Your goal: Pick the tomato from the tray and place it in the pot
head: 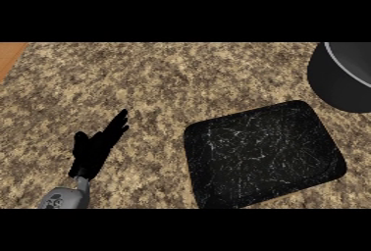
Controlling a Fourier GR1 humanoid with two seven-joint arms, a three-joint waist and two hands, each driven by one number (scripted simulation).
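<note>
Near edge, left: one left hand (98,147) on a grey forearm, fingers straight and together, thumb out to the side, holding nothing, over bare bench (181,78). Right of it, apart: one black tray (264,154), tilted square, its near corner at the view's lower edge. Far right corner: one dark pot (346,76), cut by the edge. Tomato: cannot tell where. Wide speckled bench open between hand and pot.

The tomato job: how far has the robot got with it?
No tomato shows anywhere. The black tray holds nothing, so the pick looks done. The pot sits at the upper right, cut off by the edge, its inside hidden, so I cannot confirm the tomato landed there. The left hand rests open on the counter, holding nothing. The right hand is out of view.
</note>
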